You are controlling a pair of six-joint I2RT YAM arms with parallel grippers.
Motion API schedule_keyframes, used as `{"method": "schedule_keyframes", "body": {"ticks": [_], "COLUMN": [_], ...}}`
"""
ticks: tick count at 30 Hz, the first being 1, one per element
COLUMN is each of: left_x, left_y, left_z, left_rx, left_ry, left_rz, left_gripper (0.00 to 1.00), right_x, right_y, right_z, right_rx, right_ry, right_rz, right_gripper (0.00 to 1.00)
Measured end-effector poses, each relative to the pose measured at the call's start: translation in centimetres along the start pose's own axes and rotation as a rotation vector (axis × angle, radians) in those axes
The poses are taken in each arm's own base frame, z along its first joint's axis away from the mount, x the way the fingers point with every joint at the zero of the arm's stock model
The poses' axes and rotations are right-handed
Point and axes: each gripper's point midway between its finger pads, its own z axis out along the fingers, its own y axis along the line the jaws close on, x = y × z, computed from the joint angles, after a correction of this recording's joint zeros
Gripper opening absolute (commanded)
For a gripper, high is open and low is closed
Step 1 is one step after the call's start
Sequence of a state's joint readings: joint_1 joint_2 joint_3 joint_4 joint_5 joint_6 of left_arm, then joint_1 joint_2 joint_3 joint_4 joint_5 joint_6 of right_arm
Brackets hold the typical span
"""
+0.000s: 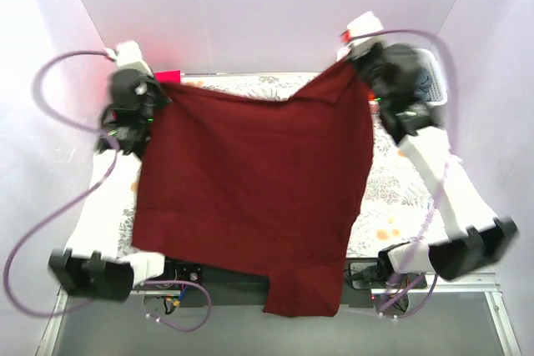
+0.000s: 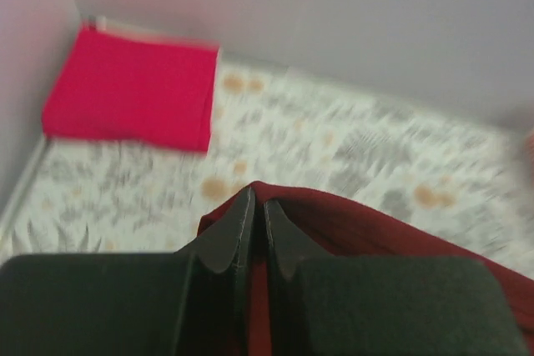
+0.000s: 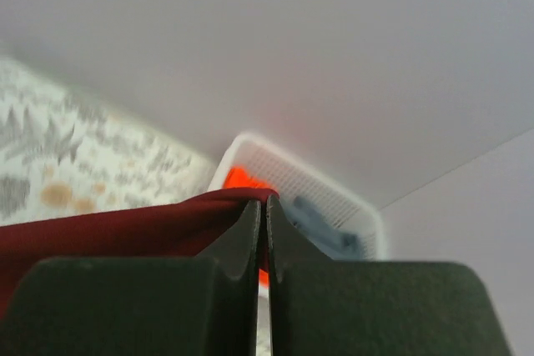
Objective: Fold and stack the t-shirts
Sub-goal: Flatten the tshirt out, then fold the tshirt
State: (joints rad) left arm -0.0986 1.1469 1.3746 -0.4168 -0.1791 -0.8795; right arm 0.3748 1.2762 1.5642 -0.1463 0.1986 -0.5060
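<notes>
Hanging spread between both arms above the floral table cloth (image 1: 392, 193), the maroon t-shirt (image 1: 250, 181) faces the top camera, and its lower part droops past the near table edge. Fingers of the left gripper (image 2: 257, 203) are pressed together on one upper corner; the right gripper (image 3: 263, 204) pinches the other. Folded magenta t-shirt (image 2: 129, 89) lies in the far left corner. Far right, the white basket (image 3: 292, 174) holds the orange t-shirt (image 3: 244, 178) and the grey-blue t-shirt (image 3: 321, 224).
</notes>
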Motion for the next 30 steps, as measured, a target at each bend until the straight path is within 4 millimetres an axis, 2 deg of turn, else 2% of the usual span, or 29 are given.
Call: {"method": "schedule_keyframes", "body": {"ticks": [1, 2, 3, 4, 6, 8, 10, 15, 20, 22, 26, 30], "left_x": [2.7, 7.6, 11.6, 15.5, 20.5, 24.0, 26.1, 29.4, 30.8, 30.8, 29.7, 29.2], "left_y": [0.6, 1.7, 2.8, 3.9, 5.5, 6.7, 7.6, 9.4, 10.2, 10.2, 10.3, 10.3], "left_z": [1.5, 3.8, 5.0, 5.9, 6.9, 8.0, 9.5, 12.9, 15.3, 15.8, 16.6, 16.9], "left_rx": [-0.024, -0.065, -0.104, -0.141, -0.192, -0.229, -0.255, -0.295, -0.308, -0.309, -0.314, -0.315], "left_ry": [0.058, 0.153, 0.238, 0.317, 0.418, 0.486, 0.51, 0.541, 0.551, 0.55, 0.525, 0.515], "left_rz": [0.011, 0.026, 0.042, 0.057, 0.076, 0.086, 0.09, 0.094, 0.103, 0.106, 0.113, 0.121], "left_gripper": [0.0, 0.0, 0.0, 0.0, 0.0, 0.0, 0.0, 0.0, 0.0, 0.0, 0.0, 0.0], "right_x": [3.6, 7.8, 10.7, 14.7, 19.8, 22.9, 25.3, 29.1, 31.0, 31.0, 30.6, 29.8], "right_y": [2.3, 4.8, 6.5, 9.0, 12.0, 14.0, 15.7, 17.9, 18.6, 18.5, 18.1, 17.8], "right_z": [1.9, 3.4, 4.1, 4.9, 5.7, 6.4, 7.4, 9.5, 10.9, 10.9, 11.1, 10.4], "right_rx": [-0.037, -0.083, -0.116, -0.165, -0.223, -0.261, -0.282, -0.299, -0.298, -0.296, -0.287, -0.288], "right_ry": [0.067, 0.147, 0.202, 0.283, 0.385, 0.445, 0.477, 0.525, 0.543, 0.544, 0.54, 0.553], "right_rz": [-0.012, -0.025, -0.034, -0.044, -0.052, -0.055, -0.05, -0.044, -0.043, -0.041, -0.024, 0.015], "right_gripper": [0.01, 0.01, 0.01, 0.01, 0.01, 0.01, 0.01, 0.01, 0.01, 0.01, 0.01, 0.01]}}
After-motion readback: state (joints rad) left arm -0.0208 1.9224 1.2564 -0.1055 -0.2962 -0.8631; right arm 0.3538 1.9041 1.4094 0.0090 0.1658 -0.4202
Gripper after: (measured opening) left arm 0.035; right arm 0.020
